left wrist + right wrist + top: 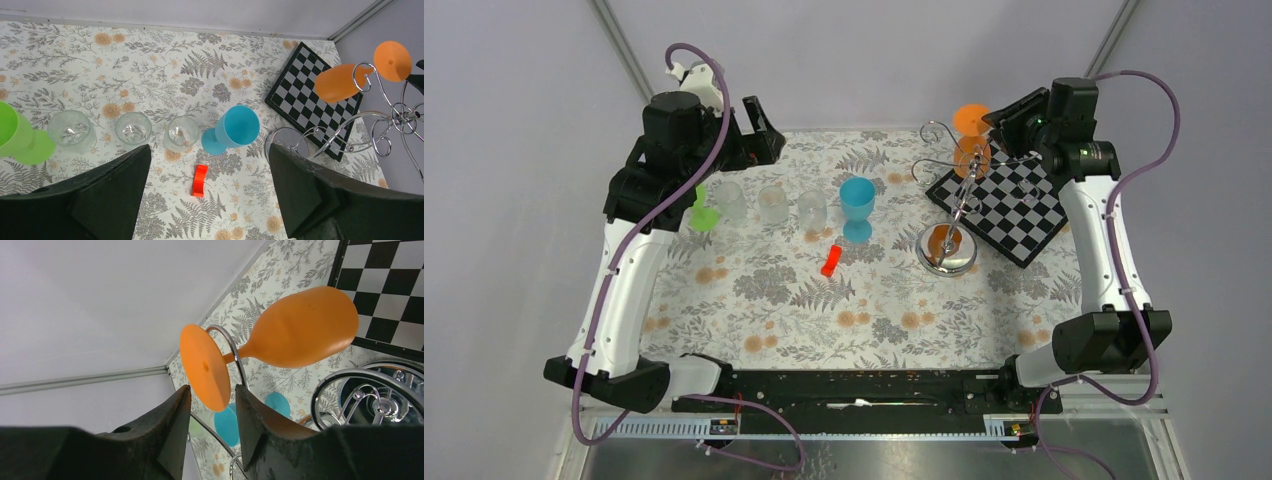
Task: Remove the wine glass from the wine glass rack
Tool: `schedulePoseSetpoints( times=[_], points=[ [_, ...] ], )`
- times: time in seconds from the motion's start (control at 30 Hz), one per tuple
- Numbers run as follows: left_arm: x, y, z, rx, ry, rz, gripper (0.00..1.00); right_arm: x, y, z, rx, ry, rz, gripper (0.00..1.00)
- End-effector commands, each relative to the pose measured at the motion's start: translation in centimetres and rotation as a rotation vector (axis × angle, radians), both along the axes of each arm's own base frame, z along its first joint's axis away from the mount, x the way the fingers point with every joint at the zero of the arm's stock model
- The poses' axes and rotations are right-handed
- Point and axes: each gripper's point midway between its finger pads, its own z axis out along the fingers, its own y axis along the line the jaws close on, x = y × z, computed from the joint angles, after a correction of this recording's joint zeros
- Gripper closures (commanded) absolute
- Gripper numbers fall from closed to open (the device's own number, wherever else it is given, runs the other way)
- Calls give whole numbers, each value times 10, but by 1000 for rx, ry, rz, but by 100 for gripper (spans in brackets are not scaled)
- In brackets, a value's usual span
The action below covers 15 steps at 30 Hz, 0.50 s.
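Observation:
An orange wine glass [972, 152] hangs upside down from a wire arm of the silver wine glass rack [946, 252], at the back right. In the right wrist view its bowl [300, 327] points right and its round foot [205, 367] faces me. My right gripper [211, 388] stands open round the foot's lower edge, a finger on each side with a thin gap showing. The rack's wire loops [345, 374] curl below the bowl. My left gripper [209, 161] hovers open and holds nothing, high above the back left of the table [764, 128].
Along the back stand a green glass [702, 210], three clear tumblers [772, 203] and a blue goblet [857, 205]. A small red piece [830, 261] lies in front of the goblet. A black-and-white chequered board [1009, 210] lies behind the rack's base.

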Motion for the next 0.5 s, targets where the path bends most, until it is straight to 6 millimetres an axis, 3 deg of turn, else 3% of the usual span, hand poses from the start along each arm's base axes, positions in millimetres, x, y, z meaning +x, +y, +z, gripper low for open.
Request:
schedulePoseSetpoints(
  times=[0.0, 0.3, 0.47],
  points=[
    [0, 7, 12, 4, -53, 21, 5, 11, 6, 15, 37, -71, 26, 52],
    [0, 13, 11, 12, -54, 46, 4, 24, 12, 12, 81, -91, 39, 55],
    [-1, 11, 8, 6, -51, 39, 4, 26, 17, 12, 115, -101, 55, 65]
  ],
)
